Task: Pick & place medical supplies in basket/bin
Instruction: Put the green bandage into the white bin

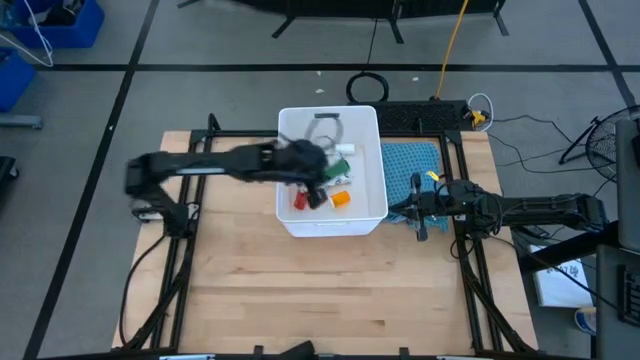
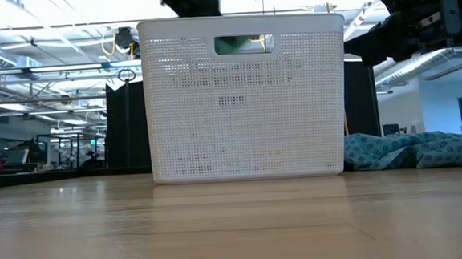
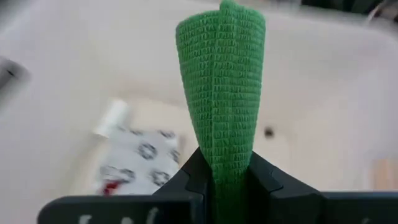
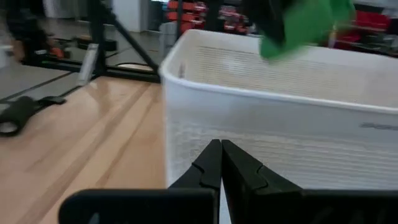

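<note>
Looking straight down, the white bin stands at the far middle of the wooden table, with a teal cloth lying just beside it on the right arm's side. The left gripper hangs over the bin's open top, and a bit of green shows at its tip. On the bin floor lie a red bottle, an orange bottle and a white pouch. The right gripper waits over the near edge of the cloth, its fingers pressed together on nothing.

At table height, the bin shows tall mesh walls and a handle slot in its rim; the contents are hidden here, and the cloth bunches at its side.

From the left wrist, the green block is plainly seen: a ribbed, woven green piece, pinched at its lower end between the two dark fingers, held above the bin's inside. Below it lies the white pouch with red and dark print, too blurred to read, and a small white bottle beside it.

From the right wrist, that arm's fingers are closed together facing the bin wall, and the green block shows above the rim. Faint raised lettering on the wall cannot be read.
</note>
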